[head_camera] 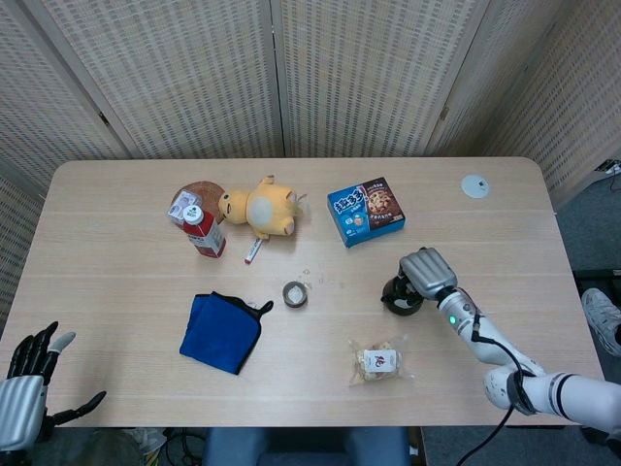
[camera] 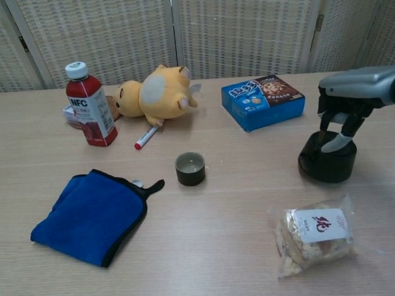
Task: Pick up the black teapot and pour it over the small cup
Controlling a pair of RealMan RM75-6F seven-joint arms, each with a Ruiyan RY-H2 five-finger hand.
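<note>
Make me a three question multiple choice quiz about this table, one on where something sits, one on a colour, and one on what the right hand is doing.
1. Where does the small cup stand?
A. between the blue cloth and the black teapot
B. on top of the biscuit box
C. behind the juice bottle

2. What colour is the cap of the juice bottle?
A. red
B. white
C. black

3. What is the right hand doing?
A. holding the snack bag
B. resting flat on the table, away from everything
C. gripping the black teapot by its top, holding it tilted just off the table

Answers:
1. A: the chest view shows the cup on bare table, cloth to one side and teapot to the other.
2. B: the cap is white above the red label.
3. C: the fingers hang onto the teapot, whose base is tilted up off the table.
</note>
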